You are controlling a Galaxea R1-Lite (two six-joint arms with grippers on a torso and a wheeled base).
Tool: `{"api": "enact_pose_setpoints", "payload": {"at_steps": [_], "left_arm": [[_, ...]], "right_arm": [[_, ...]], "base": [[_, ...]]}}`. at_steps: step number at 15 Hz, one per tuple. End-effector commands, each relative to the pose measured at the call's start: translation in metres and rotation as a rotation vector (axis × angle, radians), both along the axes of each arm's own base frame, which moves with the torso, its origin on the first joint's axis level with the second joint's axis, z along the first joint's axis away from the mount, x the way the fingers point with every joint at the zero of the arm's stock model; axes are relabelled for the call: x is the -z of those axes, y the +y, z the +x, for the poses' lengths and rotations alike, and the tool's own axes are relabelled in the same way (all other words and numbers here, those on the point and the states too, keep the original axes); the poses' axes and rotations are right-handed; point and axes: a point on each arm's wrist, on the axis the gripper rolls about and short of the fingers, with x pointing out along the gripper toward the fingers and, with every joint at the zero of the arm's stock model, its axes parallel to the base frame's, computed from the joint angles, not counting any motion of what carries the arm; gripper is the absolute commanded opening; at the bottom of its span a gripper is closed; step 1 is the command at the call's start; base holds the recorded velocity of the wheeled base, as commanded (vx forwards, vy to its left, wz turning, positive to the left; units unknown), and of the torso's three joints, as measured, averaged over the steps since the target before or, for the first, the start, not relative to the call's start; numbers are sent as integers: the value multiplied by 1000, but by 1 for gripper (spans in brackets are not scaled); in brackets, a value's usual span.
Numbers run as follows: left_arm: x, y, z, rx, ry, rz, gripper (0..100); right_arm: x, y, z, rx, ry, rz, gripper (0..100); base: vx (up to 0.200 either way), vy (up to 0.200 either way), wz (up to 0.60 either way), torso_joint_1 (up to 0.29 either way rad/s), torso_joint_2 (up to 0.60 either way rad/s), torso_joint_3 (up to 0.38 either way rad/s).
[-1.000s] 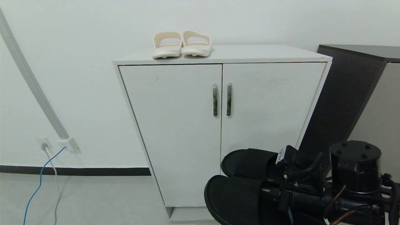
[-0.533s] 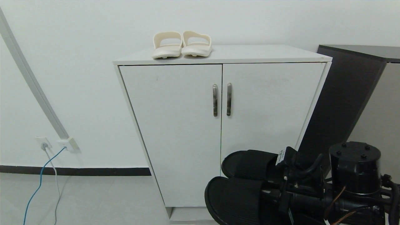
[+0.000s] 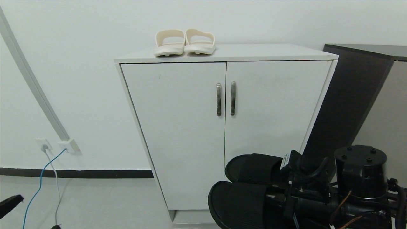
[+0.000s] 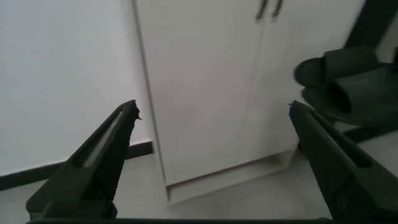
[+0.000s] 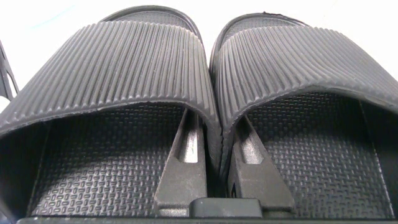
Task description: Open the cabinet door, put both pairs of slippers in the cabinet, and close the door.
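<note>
A white two-door cabinet (image 3: 178, 133) stands shut, with two metal handles (image 3: 225, 98) at its middle seam. A pair of beige slippers (image 3: 184, 43) rests on its top, towards the left. In front of the right door's lower part, my right gripper (image 5: 216, 118) is shut on a pair of black slippers (image 3: 248, 187), pinching their two inner side walls together. My left gripper (image 4: 212, 111) hangs open and empty low down, facing the cabinet's left door (image 4: 199, 93). One of its fingers (image 3: 11, 203) shows at the floor's left edge.
A dark cabinet (image 3: 356, 95) stands right beside the white one. On the left wall are a slanted cable duct (image 3: 31, 82) and sockets (image 3: 57, 145), with blue and grey cables (image 3: 41, 184) trailing to the floor. Bare grey floor (image 3: 105, 203) lies left of the cabinet.
The head view has shifted slightly. A finger of my left gripper has come into that view at the lower left. The right gripper still holds the black slippers in much the same place.
</note>
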Motion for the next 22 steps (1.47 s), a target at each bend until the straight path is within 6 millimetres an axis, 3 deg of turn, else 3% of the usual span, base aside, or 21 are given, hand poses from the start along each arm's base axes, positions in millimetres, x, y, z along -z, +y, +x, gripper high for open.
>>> {"api": "enact_pose_setpoints", "payload": {"at_steps": [1, 6, 10, 13, 17, 22], "left_arm": [[-13, -4, 35, 93, 92, -4, 100], [-32, -36, 91, 326, 142, 7, 100], [-39, -65, 131, 330, 102, -32, 100], [-55, -96, 154, 416, 99, -64, 100], [-60, -133, 187, 488, 108, -69, 100], [-66, -197, 241, 577, 136, -156, 100]], "right_arm": [[0, 0, 0, -1, 0, 0, 0], [1, 1, -1, -5, 5, -3, 0], [2, 1, -1, -5, 8, -4, 0], [2, 0, -1, -5, 9, -5, 0], [4, 1, -3, -12, 16, -9, 0], [5, 0, -4, -11, 21, -11, 0]], "base": [[0, 0, 0, 0, 0, 0], [0, 0, 0, 0, 0, 0], [0, 0, 0, 0, 0, 0], [0, 0, 0, 0, 0, 0], [0, 0, 0, 0, 0, 0], [0, 0, 0, 0, 0, 0]]}}
